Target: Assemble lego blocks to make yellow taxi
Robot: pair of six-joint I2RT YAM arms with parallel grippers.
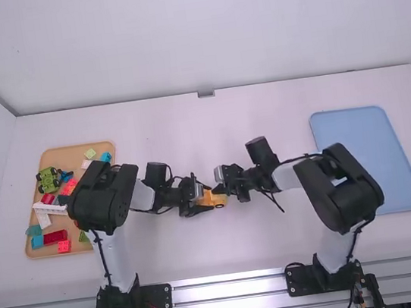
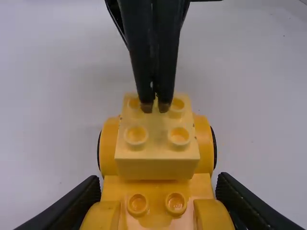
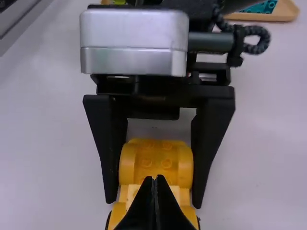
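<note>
Near the middle of a white table [image 1: 280, 247], the left gripper [image 1: 199, 201] clasps a yellow plastic-block car [image 1: 213, 198], fingers parted to its width, while the right gripper [image 1: 222, 188], fingertips pressed together, holds nothing between them above its pale-yellow studded brick [image 2: 158, 151].

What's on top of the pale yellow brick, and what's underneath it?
The right tool has its closed tips over two studs of the brick; two more are bare. Below sits the yellow base; the brick covers whatever studs join them.
</note>
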